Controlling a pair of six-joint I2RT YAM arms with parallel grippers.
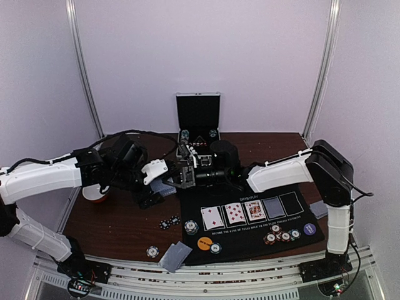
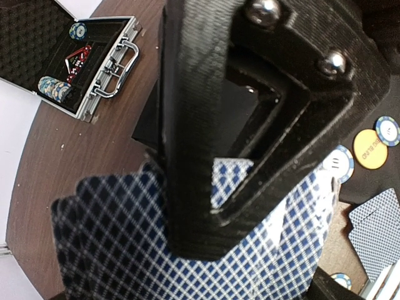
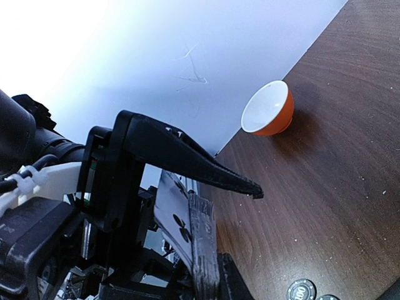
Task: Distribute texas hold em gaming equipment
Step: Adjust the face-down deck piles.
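My left gripper [image 1: 156,189] is shut on a fanned deck of blue-checked playing cards [image 2: 112,237], held above the table left of the black mat [image 1: 250,236]. One black finger [image 2: 200,187] lies across the card backs. My right gripper [image 1: 185,174] is open right at the deck. In the right wrist view its upper finger [image 3: 206,169] reaches over the deck's edge [image 3: 201,244], where a clubs face shows. Three face-up cards [image 1: 234,214] and a face-down card [image 1: 273,207] lie on the mat, with chips [image 1: 281,236], an orange button [image 1: 204,243] and a purple button [image 1: 309,229].
The open silver case [image 1: 198,119] stands at the back centre. An orange-and-white bowl [image 1: 95,195] sits at the left. Loose chips [image 1: 169,222] and face-down cards [image 1: 175,255] lie near the front edge. More cards [image 1: 319,209] lie right of the mat.
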